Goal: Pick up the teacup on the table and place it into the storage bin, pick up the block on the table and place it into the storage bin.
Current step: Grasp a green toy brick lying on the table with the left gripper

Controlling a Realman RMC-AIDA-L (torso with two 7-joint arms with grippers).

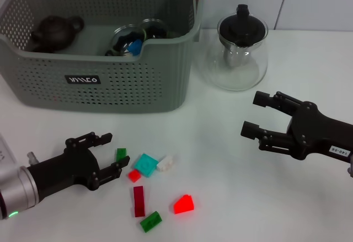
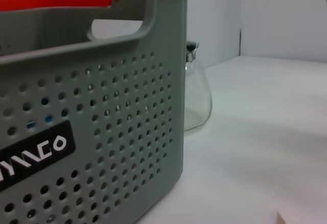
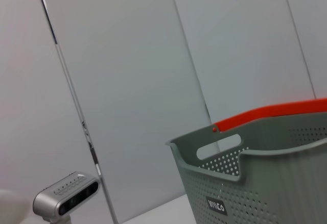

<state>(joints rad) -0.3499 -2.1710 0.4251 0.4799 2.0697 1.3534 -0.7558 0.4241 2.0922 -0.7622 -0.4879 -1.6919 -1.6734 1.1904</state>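
The storage bin sat at the far left of the white worktop, and it already had stuff in it: a dark little teapot on its left side and what looked like glass cups nearer the middle, with something blue among them. A glass teapot with a black lid stood just right of the bin.

The blocks were scattered on the near part of the worktop. There was a teal one, a white one right beside it, a small red one, a small green one, a dark red bar, a green brick and a bright red one.

The left gripper was down low at the near left with its jaws spread wide, holding nothing. Its fingertips were right next to the small green block. The right gripper hung over bare worktop on the right, also wide open and empty, well apart from the blocks.
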